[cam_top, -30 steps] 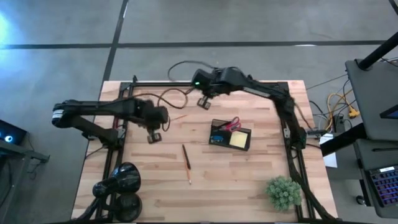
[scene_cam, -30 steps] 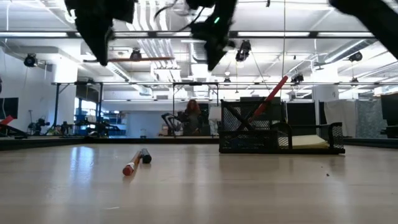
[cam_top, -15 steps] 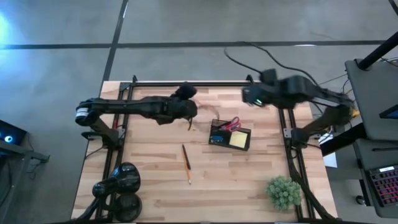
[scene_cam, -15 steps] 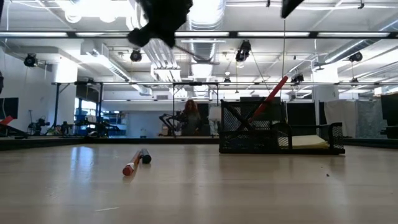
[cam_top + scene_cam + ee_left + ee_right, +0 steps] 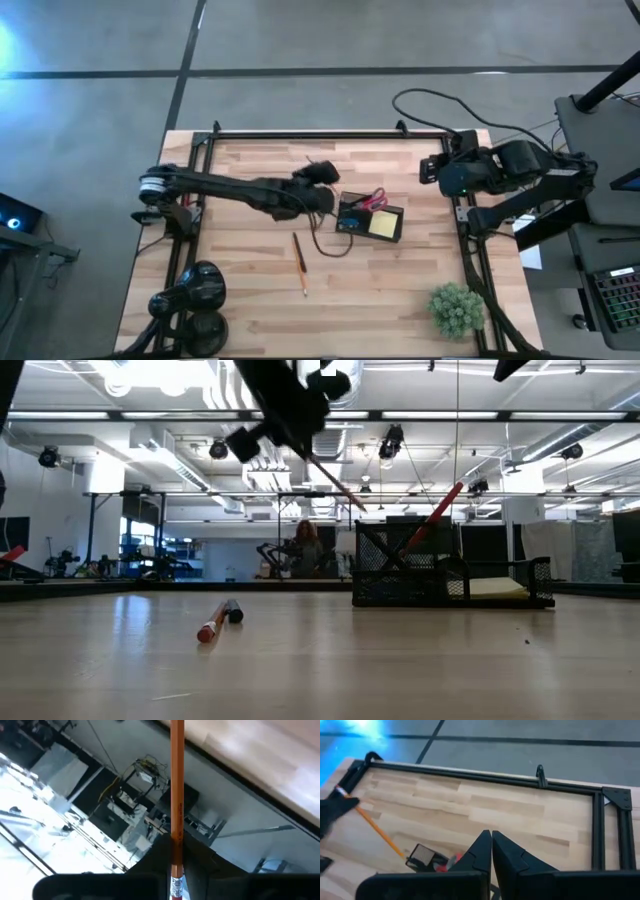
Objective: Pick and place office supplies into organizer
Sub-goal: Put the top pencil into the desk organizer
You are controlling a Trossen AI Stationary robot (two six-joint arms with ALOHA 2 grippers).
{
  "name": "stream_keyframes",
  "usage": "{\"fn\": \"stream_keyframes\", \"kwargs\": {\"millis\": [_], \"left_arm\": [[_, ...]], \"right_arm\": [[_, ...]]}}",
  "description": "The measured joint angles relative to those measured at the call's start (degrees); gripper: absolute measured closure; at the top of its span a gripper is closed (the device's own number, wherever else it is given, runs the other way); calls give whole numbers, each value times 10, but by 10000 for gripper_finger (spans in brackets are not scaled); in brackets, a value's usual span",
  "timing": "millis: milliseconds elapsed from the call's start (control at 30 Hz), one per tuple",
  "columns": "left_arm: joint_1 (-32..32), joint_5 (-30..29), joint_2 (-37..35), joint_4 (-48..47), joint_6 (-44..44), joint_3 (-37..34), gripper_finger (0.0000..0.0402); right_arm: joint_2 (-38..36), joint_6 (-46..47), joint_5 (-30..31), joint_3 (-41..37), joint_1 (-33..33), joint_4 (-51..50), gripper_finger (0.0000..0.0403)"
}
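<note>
My left gripper hangs high over the table just left of the organizer, shut on an orange pencil. The dark mesh organizer holds red-handled scissors, a blue piece and a yellow note pad. A second pencil lies flat on the wood in front of it. My right gripper is shut and empty, drawn back at the table's right edge. My left gripper holds the orange pencil near its eraser end, pinched between the two fingers. The shaft sticks out forward past the fingertips. It is lifted clear and slants down from the gripper, its tip above the organizer's left end.
A black round lamp-like object stands at the near left corner and a green spiky plant ball at the near right. A black frame runs along the table's edges. A cable loop hangs below the left arm.
My left gripper has travelled toward the table's right, from the left half to the organizer's side, carrying the orange pencil, which has tipped from level to slanting down. My right arm has pulled away from the table's middle to the right edge.
</note>
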Motion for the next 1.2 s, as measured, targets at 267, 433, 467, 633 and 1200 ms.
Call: {"fn": "stream_keyframes", "kwargs": {"millis": [267,433,467,633,1200], "left_arm": [[-2,-25,83,25,-16,13,386],[-1,-12,87,25,-5,49,385],[-1,-3,88,24,-4,58,385],[-1,13,130,24,5,88,385],[-5,37,190,19,-16,118,372]], "right_arm": [[7,-59,-16,0,0,1,394],[11,-83,-16,0,0,0,394],[11,-87,-16,0,0,0,394],[12,-94,-16,0,-2,-1,394],[8,-122,-27,0,-3,-2,394]]}}
